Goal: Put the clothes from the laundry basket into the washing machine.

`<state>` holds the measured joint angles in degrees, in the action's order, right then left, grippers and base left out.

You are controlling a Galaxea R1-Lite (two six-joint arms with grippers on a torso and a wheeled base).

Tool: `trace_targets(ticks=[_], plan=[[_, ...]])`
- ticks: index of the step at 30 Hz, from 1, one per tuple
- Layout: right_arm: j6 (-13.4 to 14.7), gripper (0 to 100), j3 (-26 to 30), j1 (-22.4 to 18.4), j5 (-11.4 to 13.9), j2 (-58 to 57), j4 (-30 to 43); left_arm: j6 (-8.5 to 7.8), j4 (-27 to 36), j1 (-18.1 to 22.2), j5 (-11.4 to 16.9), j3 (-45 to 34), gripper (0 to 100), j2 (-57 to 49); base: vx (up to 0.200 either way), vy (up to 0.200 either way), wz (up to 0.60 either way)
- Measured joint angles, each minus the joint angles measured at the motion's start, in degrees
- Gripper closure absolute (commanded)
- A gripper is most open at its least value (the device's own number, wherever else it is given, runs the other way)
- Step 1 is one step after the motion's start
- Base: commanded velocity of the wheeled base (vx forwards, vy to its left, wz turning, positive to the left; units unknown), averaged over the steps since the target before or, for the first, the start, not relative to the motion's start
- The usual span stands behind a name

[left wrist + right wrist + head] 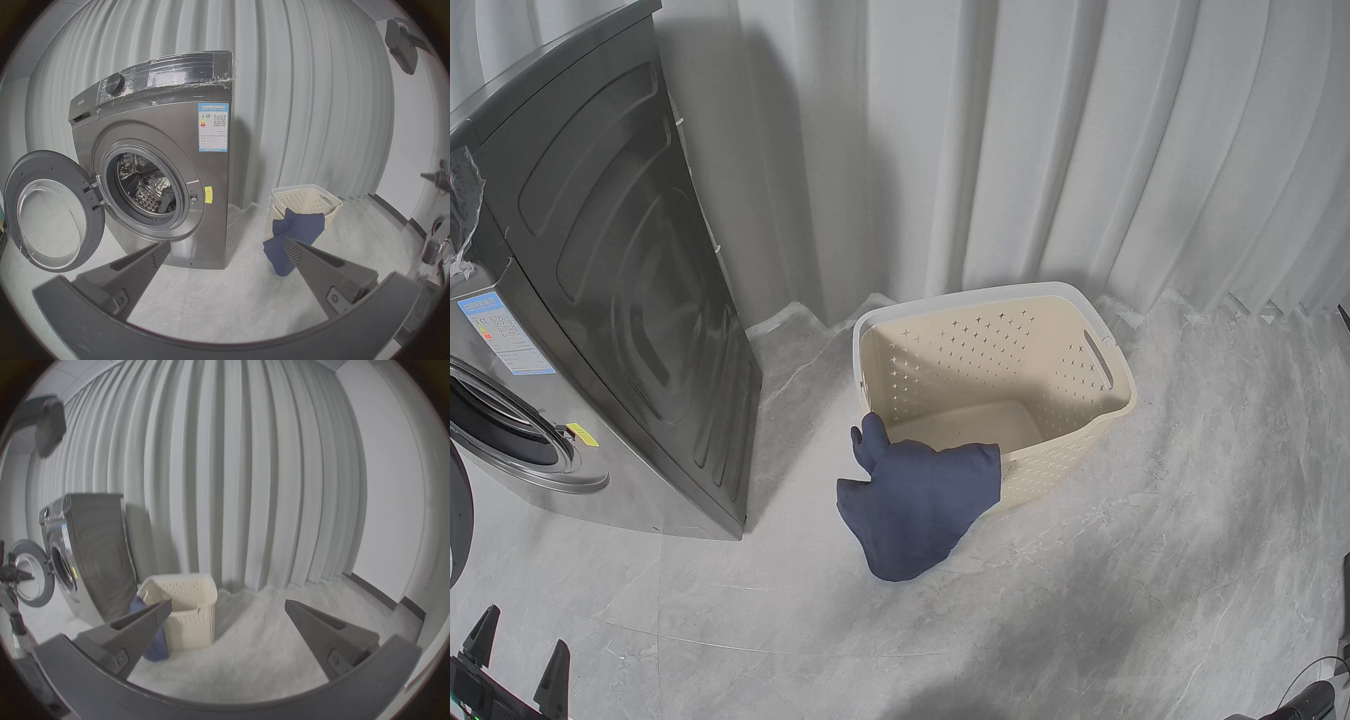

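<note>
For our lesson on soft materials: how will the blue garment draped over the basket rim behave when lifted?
Probably floppy: the blue garment hangs limp over the basket rim. Likely light: the basket stands untipped under it. It may snag on the rim.

1. A pale pleated curtain (1031, 141) hangs across the back of the room in deep vertical folds. Its hem reaches the ground and spreads a little there.
2. The floor (1106, 581) is light grey, with a marble-like pattern of faint veins and thin joint lines.
3. A plain white wall (389, 500) meets the curtain at a corner of the room.
4. A dark skirting board (382, 593) runs along the foot of that wall.
</note>
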<state>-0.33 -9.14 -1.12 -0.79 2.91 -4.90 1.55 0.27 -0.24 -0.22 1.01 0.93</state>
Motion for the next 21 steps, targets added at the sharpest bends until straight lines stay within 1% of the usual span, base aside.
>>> trace_targets(ticks=[5,7,9,13,16,21], plan=[[1.39,0,-10.73,1.05,1.9,5.63,2.06,-0.1,-0.02,0.02,0.0,0.0,0,0.0,0.0,0.0,0.0],[2.02,0,-13.62,1.78,2.82,8.52,2.83,-0.1,-0.02,0.04,0.0,0.0,0,0.0,0.0,0.0,0.0],[2.65,0,-14.99,2.72,3.9,11.75,3.12,-0.1,0.0,0.04,0.0,0.0,0,0.0,0.0,0.0,0.0],[3.78,0,-14.01,5.56,5.63,20.18,1.87,-0.11,0.0,0.04,0.0,0.0,0,0.0,0.0,0.0,0.0],[4.45,0,-11.97,8.12,6.62,28.09,-1.08,-0.13,0.0,0.04,0.0,0.0,0,0.0,0.0,0.0,0.0],[5.61,0,-9.35,11.37,7.46,41.57,-7.13,-0.13,-0.02,0.04,0.0,0.0,0,0.0,0.0,0.0,0.0]])
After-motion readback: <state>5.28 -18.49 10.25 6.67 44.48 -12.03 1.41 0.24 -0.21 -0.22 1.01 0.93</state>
